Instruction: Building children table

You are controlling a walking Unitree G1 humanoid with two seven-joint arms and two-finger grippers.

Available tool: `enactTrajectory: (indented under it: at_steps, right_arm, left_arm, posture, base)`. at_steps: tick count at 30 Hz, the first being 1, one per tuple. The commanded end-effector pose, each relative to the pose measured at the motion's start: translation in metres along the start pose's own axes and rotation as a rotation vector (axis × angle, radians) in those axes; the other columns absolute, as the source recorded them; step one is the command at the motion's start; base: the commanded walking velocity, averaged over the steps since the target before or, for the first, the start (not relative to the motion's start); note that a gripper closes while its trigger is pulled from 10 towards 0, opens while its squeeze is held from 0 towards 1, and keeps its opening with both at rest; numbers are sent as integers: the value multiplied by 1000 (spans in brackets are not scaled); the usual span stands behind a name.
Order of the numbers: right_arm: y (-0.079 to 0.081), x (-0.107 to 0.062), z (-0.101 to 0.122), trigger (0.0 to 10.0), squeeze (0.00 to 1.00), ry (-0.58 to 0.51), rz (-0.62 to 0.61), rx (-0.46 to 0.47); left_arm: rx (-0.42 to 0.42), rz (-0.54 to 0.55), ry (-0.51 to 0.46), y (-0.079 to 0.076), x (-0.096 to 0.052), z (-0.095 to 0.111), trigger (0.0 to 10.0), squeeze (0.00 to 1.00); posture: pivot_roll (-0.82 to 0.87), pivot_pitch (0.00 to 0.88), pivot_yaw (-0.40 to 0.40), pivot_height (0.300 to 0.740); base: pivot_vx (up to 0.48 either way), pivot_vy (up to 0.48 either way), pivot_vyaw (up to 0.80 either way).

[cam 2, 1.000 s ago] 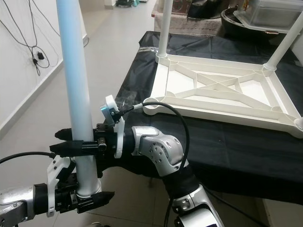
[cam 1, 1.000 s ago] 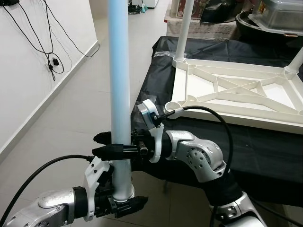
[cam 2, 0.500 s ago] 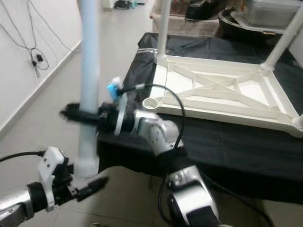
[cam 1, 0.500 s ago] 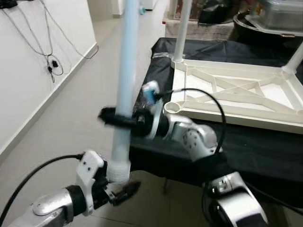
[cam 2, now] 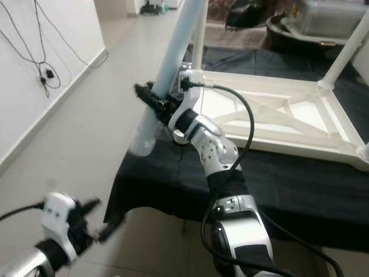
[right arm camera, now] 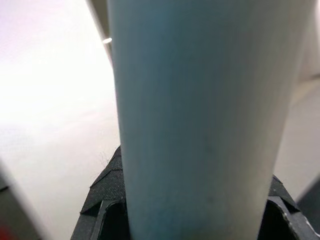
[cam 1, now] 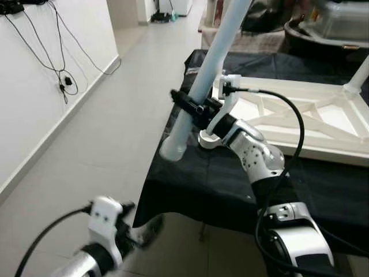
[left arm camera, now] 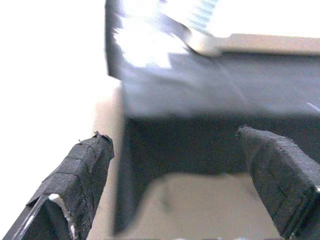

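A light blue table leg (cam 1: 203, 78) hangs tilted over the near left corner of the table, its lower end (cam 1: 173, 149) off the edge. My right gripper (cam 1: 185, 104) is shut on it a little above that end; the right wrist view has the leg (right arm camera: 200, 115) between both fingers. The white tabletop frame (cam 1: 323, 151) lies upside down on the black cloth, with an empty corner socket (cam 1: 207, 140) just beside the leg. Two white legs (cam 2: 199, 34) (cam 2: 346, 52) stand in far corners. My left gripper (cam 1: 144, 226) is in front of the table, above the height of its top, open and empty, its fingers (left arm camera: 82, 170) wide apart.
The black-covered table (cam 1: 196, 184) has its corner and edge right under the leg. Open tiled floor (cam 1: 104, 133) runs along the left, beside a white wall with dangling cables (cam 1: 63, 81). Bins and a dark pan (cam 1: 323, 23) sit behind the table.
My left gripper has let go of the leg's lower end and stayed at about the same height. My right gripper has carried the leg up and rightward to the table corner and tilted it.
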State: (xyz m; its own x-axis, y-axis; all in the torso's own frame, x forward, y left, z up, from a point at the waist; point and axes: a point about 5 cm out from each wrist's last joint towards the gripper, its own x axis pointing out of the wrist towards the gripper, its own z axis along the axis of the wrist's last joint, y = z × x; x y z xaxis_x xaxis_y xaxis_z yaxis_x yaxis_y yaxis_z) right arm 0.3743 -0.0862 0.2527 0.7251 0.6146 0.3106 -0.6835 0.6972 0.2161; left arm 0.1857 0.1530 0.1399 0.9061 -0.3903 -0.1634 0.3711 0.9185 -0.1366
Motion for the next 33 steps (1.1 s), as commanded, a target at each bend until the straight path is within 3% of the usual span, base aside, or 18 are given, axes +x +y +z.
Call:
enactTrajectory:
  at_steps: [1,2,6,11,12,14,15,22,33]
  right_arm:
    - [-1,2,8,0,0,-41,-85,-112]
    - [-4,1,9,0,0,-71,-161,-156]
    - [-9,-2,11,0,0,-117,-264,-204]
    - [-8,-7,9,0,0,-130,-291,-238]
    - [-3,-11,3,5804,0,-117,-278,-262]
    - [-2,-11,1,5804,0,-116,-279,-269]
    - [0,-11,-1,10000,0,-112,-281,-274]
    - [6,-9,-11,10000,0,-105,-276,-277]
    - [11,-6,-12,10000,0,-107,-264,-271]
  left_arm:
    - [23,93,-25,5,2,2,10000,0]
    - [57,151,-69,7,5,9,10000,0]
    - [76,228,-135,7,8,19,10000,0]
    - [96,301,-193,7,12,27,10000,0]
    - [120,368,-225,10,15,32,10000,0]
    - [122,389,-234,11,17,33,10000,0]
    - [128,409,-242,12,17,33,10000,0]
    - [133,471,-258,16,18,34,10000,0]
    - [135,477,-262,14,19,33,10000,0]
  posture:
    - [124,39,-13,740]
    - [126,37,-14,740]
    - [127,32,-14,740]
    - [123,30,-14,740]
    - [122,33,-17,740]
    - [122,33,-17,740]
    - [122,33,-17,740]
    - [122,38,-22,740]
    - [123,51,-30,740]
  base:
    - [0,0,0]
    - [0,0,0]
    - [0,0,0]
    - [0,0,0]
    - [0,0,0]
    - [0,0,0]
    - [0,0,0]
    - [0,0,0]
    - [308,0,0]
